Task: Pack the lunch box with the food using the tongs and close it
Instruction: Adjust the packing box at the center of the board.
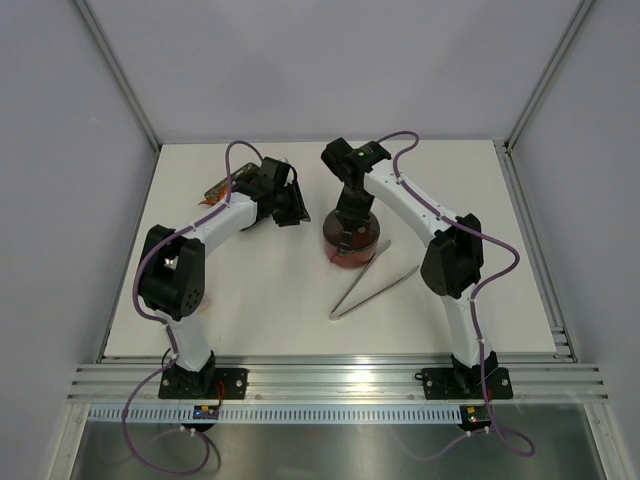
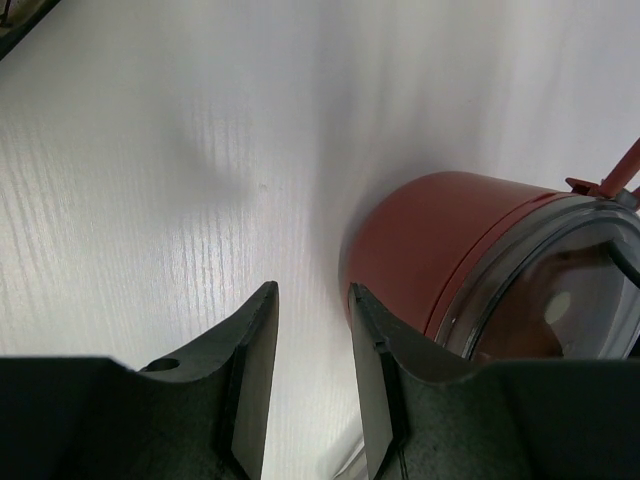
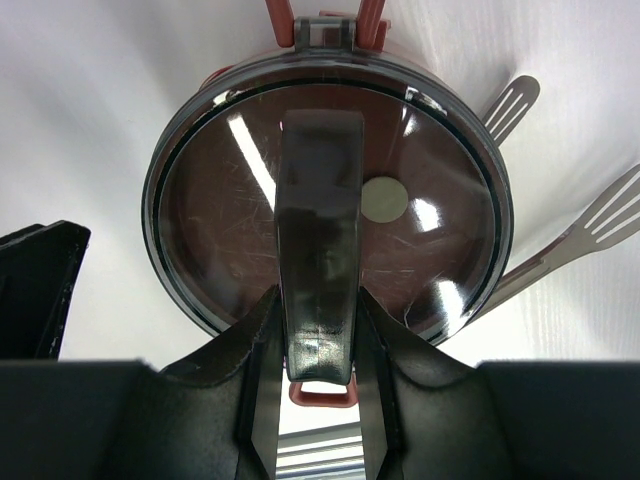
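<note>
The jaws of the right gripper [image 3: 318,310] are closed narrow on the lid handle [image 3: 320,200], a dark strap that runs across the middle of the lid [image 3: 220,220]. Each finger presses one side of the strap near its end. The lid is clear and dark-tinted with a grey rim, and it lies on top of the lunch box [image 1: 350,243]. A pale round spot shows on the lid beside the strap. I cannot make out what lies under the lid. Red clips [image 3: 280,18] stand at the far edge of the rim.

The jaws of the left gripper [image 2: 312,300] stand apart with a narrow gap and hold nothing. Only the white tabletop [image 1: 250,310] and a bit of the tongs show between them. This gripper is low, just beside the dark-red wall of the lunch box, on its left side. Whether its nearer finger touches the wall I cannot tell.

The lunch box stands upright near the middle of the tabletop, directly under the right gripper. The tongs [image 1: 372,283] lie flat on the tabletop just to the right of the lunch box and nearer to the arm bases. Their joined end points toward the bases, and their two slotted tips lie beside the pot. Neither gripper touches them.
</note>
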`<state>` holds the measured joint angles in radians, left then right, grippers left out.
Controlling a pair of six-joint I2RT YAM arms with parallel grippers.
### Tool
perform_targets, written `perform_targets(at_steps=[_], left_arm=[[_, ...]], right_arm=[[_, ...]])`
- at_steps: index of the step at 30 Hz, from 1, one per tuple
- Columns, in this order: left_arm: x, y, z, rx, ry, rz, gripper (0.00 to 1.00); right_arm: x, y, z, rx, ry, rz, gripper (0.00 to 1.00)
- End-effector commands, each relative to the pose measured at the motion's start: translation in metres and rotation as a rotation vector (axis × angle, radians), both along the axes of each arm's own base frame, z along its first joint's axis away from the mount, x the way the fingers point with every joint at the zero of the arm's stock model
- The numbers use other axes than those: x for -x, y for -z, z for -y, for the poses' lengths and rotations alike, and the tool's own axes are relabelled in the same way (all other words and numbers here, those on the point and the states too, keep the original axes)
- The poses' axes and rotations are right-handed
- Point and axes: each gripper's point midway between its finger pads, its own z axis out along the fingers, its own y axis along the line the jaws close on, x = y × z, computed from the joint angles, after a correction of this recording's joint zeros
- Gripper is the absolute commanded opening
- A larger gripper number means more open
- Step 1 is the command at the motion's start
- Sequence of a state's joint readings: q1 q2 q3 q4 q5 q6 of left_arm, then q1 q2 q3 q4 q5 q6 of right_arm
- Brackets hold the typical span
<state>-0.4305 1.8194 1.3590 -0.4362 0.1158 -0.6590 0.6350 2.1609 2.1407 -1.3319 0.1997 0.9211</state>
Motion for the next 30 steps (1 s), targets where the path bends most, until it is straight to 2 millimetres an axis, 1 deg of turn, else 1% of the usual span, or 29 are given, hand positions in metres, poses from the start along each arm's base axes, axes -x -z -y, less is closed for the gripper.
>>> perform_targets(at_steps=[1,5,8,14,16,19,22,23,24,25,27,28,29,30], left_arm=[[-0.006,-0.001,-0.001,0.006,0.002,0.021,0.37],[-0.007,0.002,-0.002,0.005,0.002,0.019,0.37],[-0.006,0.001,-0.001,0.005,0.004,0.019,0.37],[-0.003,0.000,-0.005,-0.002,0.002,0.022,0.37],[-0.003,-0.002,-0.007,-0.003,-0.003,0.026,0.37],[0.001,-0.011,-0.008,0.004,-0.003,0.040,0.37],[0.009,-0.027,-0.008,0.024,0.005,0.069,0.36],[0.017,-0.025,-0.011,0.021,0.005,0.064,0.36],[0.021,-0.038,-0.011,0.036,0.005,0.097,0.36],[0.026,-0.041,-0.011,0.041,0.006,0.104,0.35],[0.037,-0.042,-0.014,0.060,0.008,0.118,0.36],[0.040,-0.041,-0.013,0.069,0.013,0.120,0.36],[0.041,-0.039,-0.011,0.080,0.020,0.120,0.37],[0.038,-0.039,-0.010,0.083,0.019,0.127,0.37]], right_arm=[[0.023,0.021,0.002,0.070,-0.005,-0.098,0.00],[0.029,0.030,0.006,0.081,0.016,-0.123,0.00],[0.031,0.032,0.005,0.074,0.022,-0.128,0.00],[0.034,0.042,0.007,0.090,0.027,-0.146,0.00],[0.033,0.048,0.008,0.093,0.031,-0.149,0.00],[0.039,0.063,0.010,0.108,0.029,-0.178,0.00],[0.041,0.070,0.013,0.122,0.032,-0.187,0.00],[0.041,0.071,0.013,0.123,0.037,-0.186,0.00],[0.040,0.071,0.013,0.118,0.041,-0.181,0.00],[0.040,0.072,0.013,0.119,0.044,-0.182,0.00],[0.039,0.071,0.012,0.115,0.058,-0.177,0.00],[0.039,0.070,0.011,0.110,0.059,-0.173,0.00],[0.037,0.067,0.010,0.103,0.062,-0.166,0.00],[0.036,0.067,0.009,0.096,0.067,-0.159,0.00]])
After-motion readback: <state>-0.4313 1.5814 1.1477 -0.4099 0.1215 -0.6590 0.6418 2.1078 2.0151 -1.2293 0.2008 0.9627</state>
